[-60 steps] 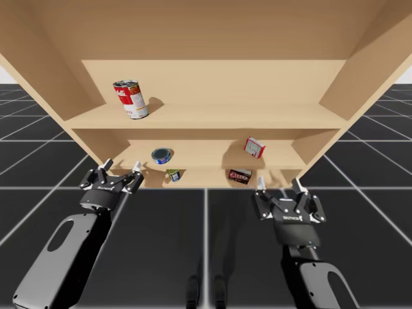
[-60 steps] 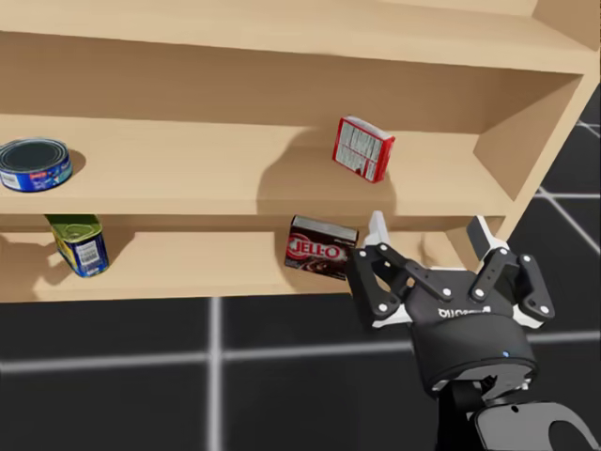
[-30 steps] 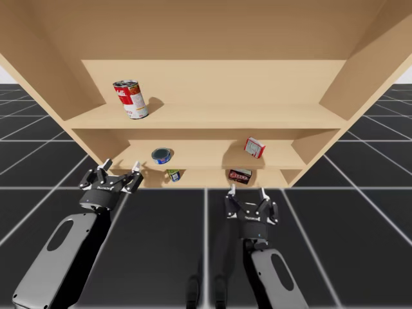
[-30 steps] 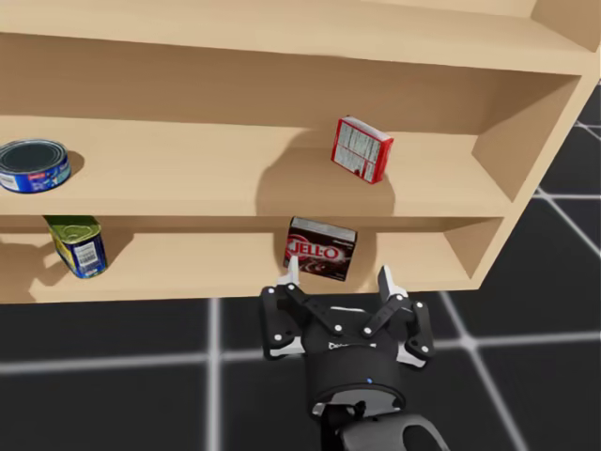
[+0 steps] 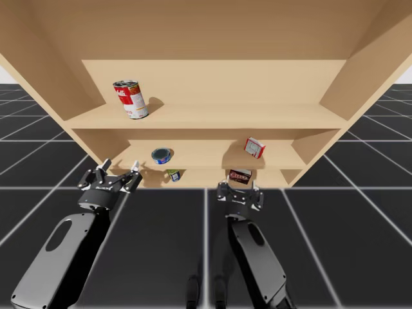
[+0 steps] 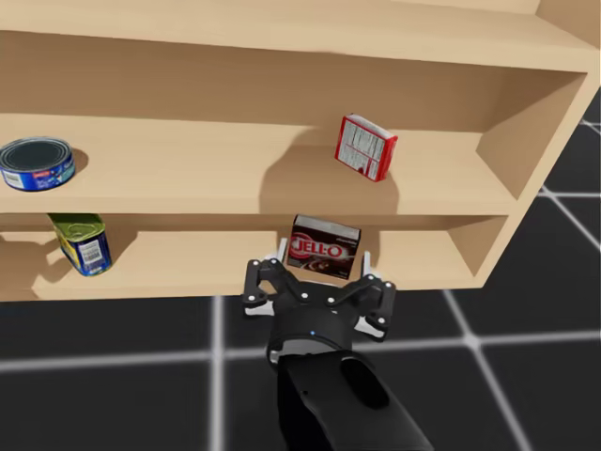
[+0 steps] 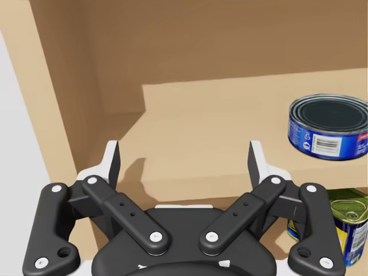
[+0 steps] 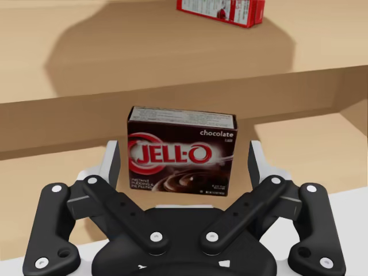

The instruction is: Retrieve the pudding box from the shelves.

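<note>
The pudding box (image 5: 240,175) is dark brown and stands upright on the lowest shelf (image 6: 188,268), near its front edge. In the right wrist view the pudding box (image 8: 181,150) sits between the fingers of my right gripper (image 8: 184,155), with a gap on each side, so the gripper is open. The head view shows the same gripper (image 6: 324,258) right at the pudding box (image 6: 324,247). My left gripper (image 5: 121,165) hangs open and holds nothing at the shelves' left end, in front of the middle shelf (image 7: 218,144).
A red and white can (image 5: 131,98) stands on the top shelf. A flat blue can (image 6: 36,164) and a red box (image 6: 364,147) sit on the middle shelf. A green-topped can (image 6: 80,242) leans on the lowest shelf at the left. The shelves' side wall (image 6: 526,160) closes the right.
My right arm has swung left and forward from the shelves' right end, so its open fingers now flank the pudding box. My left arm has stayed put.
</note>
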You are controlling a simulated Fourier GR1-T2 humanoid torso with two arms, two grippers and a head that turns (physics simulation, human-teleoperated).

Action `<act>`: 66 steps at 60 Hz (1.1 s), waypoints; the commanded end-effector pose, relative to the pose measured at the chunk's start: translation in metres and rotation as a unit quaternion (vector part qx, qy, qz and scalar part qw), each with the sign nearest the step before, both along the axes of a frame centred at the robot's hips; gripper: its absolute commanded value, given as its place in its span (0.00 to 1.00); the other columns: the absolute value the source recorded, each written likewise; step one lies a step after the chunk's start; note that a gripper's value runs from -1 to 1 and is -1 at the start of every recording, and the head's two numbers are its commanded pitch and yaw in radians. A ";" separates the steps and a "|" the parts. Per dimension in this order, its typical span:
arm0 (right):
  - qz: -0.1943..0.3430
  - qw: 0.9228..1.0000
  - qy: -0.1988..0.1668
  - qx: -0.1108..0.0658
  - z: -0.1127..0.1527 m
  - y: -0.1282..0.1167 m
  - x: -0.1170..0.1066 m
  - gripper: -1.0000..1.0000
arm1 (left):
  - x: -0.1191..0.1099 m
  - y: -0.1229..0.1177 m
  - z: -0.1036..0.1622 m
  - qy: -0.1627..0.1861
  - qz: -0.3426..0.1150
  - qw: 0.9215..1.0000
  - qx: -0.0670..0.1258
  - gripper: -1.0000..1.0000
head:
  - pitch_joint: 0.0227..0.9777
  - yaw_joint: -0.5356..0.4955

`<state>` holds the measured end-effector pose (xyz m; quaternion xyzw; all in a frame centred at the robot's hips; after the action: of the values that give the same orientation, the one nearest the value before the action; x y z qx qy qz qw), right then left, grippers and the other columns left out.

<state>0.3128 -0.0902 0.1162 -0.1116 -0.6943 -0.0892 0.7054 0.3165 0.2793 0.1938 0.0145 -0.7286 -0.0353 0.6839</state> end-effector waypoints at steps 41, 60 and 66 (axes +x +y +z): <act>-0.023 0.998 0.053 0.007 -0.013 -0.002 0.059 0.00 | 0.001 0.002 0.000 0.003 -0.002 1.000 -0.004 0.00 | 0.74 0.35; -0.004 0.999 0.046 0.022 -0.010 -0.011 0.048 1.00 | 0.001 0.002 0.000 0.002 -0.001 1.000 -0.004 0.00 | 0.74 0.35; -0.001 0.999 0.031 0.014 0.001 -0.016 0.037 1.00 | 0.001 0.002 0.000 0.002 0.000 1.000 -0.004 0.00 | 0.74 0.35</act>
<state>0.3551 -0.0943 0.1063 -0.0750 -0.6652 -0.0642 0.7401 0.3171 0.2815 0.1941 0.0112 -0.7272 -0.0327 0.6855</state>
